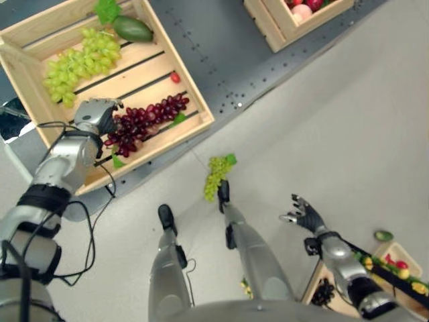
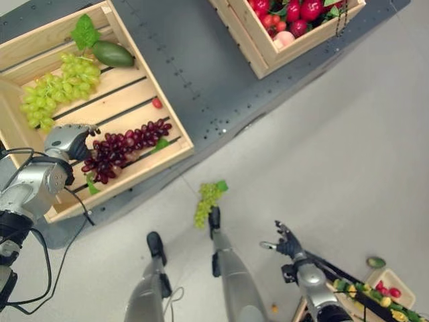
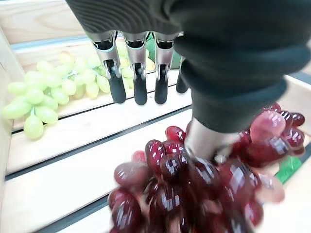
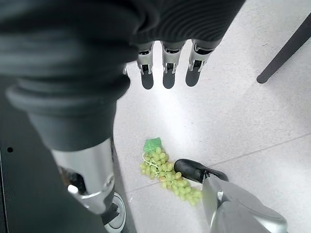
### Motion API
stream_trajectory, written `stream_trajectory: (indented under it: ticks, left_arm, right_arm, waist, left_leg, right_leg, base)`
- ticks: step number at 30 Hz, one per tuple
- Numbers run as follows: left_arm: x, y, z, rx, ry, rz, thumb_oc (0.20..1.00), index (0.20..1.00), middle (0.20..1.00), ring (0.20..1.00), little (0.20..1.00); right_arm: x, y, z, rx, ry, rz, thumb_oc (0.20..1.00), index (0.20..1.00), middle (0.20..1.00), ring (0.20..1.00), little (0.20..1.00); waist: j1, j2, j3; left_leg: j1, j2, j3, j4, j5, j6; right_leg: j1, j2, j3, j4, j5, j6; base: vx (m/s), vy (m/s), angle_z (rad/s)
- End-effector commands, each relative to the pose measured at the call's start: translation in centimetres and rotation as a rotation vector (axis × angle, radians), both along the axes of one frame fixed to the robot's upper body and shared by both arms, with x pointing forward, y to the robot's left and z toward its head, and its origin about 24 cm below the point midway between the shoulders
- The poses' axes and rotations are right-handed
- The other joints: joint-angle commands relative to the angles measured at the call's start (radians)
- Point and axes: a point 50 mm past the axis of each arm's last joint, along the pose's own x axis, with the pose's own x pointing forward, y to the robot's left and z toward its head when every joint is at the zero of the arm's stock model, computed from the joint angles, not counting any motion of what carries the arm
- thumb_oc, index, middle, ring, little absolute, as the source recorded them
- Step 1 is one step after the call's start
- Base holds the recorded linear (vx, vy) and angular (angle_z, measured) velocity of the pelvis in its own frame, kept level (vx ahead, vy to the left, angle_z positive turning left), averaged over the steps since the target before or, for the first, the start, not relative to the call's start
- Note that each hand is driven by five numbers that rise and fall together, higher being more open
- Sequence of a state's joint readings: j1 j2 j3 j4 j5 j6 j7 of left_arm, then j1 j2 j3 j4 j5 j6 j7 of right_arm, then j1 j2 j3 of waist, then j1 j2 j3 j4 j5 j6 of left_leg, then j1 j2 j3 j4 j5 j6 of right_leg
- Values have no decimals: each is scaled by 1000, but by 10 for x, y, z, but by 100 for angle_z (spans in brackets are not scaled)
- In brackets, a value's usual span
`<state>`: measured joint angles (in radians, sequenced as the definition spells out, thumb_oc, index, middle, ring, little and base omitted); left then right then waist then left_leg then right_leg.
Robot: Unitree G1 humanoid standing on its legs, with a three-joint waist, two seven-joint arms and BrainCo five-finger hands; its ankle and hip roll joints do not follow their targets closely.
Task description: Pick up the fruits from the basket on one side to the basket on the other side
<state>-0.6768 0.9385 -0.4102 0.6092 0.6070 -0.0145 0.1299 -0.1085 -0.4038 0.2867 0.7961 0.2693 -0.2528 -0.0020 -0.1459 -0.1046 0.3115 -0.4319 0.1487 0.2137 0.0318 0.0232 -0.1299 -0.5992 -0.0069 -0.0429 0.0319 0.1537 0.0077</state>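
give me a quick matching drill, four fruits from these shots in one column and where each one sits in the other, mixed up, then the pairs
1. red grapes
2. loose green grape bunch
3. avocado
4. small red fruit

a. on the floor, outside any crate
b. far corner of the slatted crate, by a leaf
c. under the left hand
d. alone on a slat near the crate's right wall

Pairs: 1-c, 2-a, 3-b, 4-d

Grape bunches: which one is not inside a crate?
The small green bunch lying on the floor; the large green bunch and dark red bunch lie in the wooden crate.
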Motion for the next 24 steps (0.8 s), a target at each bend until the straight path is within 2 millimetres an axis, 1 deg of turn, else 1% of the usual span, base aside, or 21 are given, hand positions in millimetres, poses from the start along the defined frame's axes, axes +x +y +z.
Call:
stream_trajectory:
  ticks: [1, 8, 15, 21, 22, 23, 24]
  left_arm:
    - [4, -4, -1, -50, -31, -6, 1000, 1000, 1000, 1000, 1000]
    - [13, -10, -7, -59, 1, -1, 1000, 1000, 1000, 1000, 1000]
    - [18, -19, -6, -72, 7, -27, 1000, 1000, 1000, 1000, 1000]
    - [17, -18, -10, -81, 19, -24, 1000, 1000, 1000, 1000, 1000]
    - [15, -15, -17, -93, 47, -14, 1000, 1000, 1000, 1000, 1000]
    - [15, -15, -17, -93, 47, -14, 1000, 1000, 1000, 1000, 1000]
    - [12, -11, -22, -106, 65, -2, 1000, 1000, 1000, 1000, 1000]
  right_arm:
    - [-14, -11, -6, 14, 30, -48, 1000, 1000, 1000, 1000, 1000]
    - [-12, -10, -4, 6, 23, -36, 1000, 1000, 1000, 1000, 1000]
    - [-12, -11, -5, 5, 24, -47, 1000, 1000, 1000, 1000, 1000]
    - [-8, -13, 0, 10, -1, -53, 1000, 1000, 1000, 1000, 1000]
    - [-6, -13, 2, 13, -10, -54, 1000, 1000, 1000, 1000, 1000]
    - [-6, -13, 2, 13, -10, -54, 1000, 1000, 1000, 1000, 1000]
    - [-5, -14, 3, 17, -15, -61, 1000, 1000, 1000, 1000, 1000]
  waist:
    - [-7, -7, -51]
    - [-11, -3, -58]
    - [-7, 5, -61]
    - [-7, 6, -57]
    - [-9, 5, -51]
    - [-9, 5, -51]
    - [-10, 3, -46]
  left_leg:
    - [-35, -20, -36, 104, -47, 47]
    - [-30, -23, -36, 104, -47, 46]
    - [-31, -24, -41, 105, -46, 45]
    - [-40, -27, -44, 108, -43, 45]
    - [-41, -28, -43, 105, -41, 45]
    - [-42, -28, -43, 105, -40, 45]
    - [-44, -26, -42, 104, -38, 45]
  right_leg:
    - [13, -5, -2, 99, -92, 87]
    - [15, -6, -3, 101, -94, 87]
    - [15, -7, -5, 105, -99, 86]
    - [9, -7, -7, 107, -100, 86]
    - [5, -6, -7, 108, -98, 86]
    - [5, -7, -7, 108, -98, 86]
    - [1, -6, -7, 108, -96, 87]
  base:
    - [0, 0, 0]
    - [0, 0, 0]
    - [0, 0, 0]
    - [0, 0, 0]
    - [0, 0, 0]
    - [0, 0, 0]
    - [0, 0, 0]
